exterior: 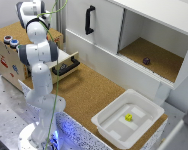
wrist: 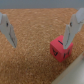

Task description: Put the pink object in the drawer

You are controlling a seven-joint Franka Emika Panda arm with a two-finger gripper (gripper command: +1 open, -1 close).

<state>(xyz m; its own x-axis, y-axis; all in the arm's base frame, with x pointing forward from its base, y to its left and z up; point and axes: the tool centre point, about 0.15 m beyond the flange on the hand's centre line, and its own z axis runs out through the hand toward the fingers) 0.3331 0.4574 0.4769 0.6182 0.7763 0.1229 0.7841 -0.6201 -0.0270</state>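
Observation:
In the wrist view, the pink object [wrist: 61,48] is a small pink-red cube with dark marks, resting on a cork surface. My gripper [wrist: 39,45] is open above the cork, its jaws wide apart. One fingertip [wrist: 66,40] is right at the cube's top edge, and the cube lies mostly inside the gap, beside that finger. In the exterior view the arm [exterior: 38,55] hides the gripper and the cube. The plywood drawer [exterior: 64,64] with its black bar handle [exterior: 67,66] stands pulled partly out of the cork-topped wooden box [exterior: 9,55].
A large white cabinet [exterior: 101,22] with a vertical black handle [exterior: 89,20] stands behind the cork counter. Its open compartment holds a small dark object [exterior: 146,61]. A white bin [exterior: 144,125] with a small yellow object [exterior: 128,117] sits at the counter's near right. Small jars [exterior: 10,41] stand on the box.

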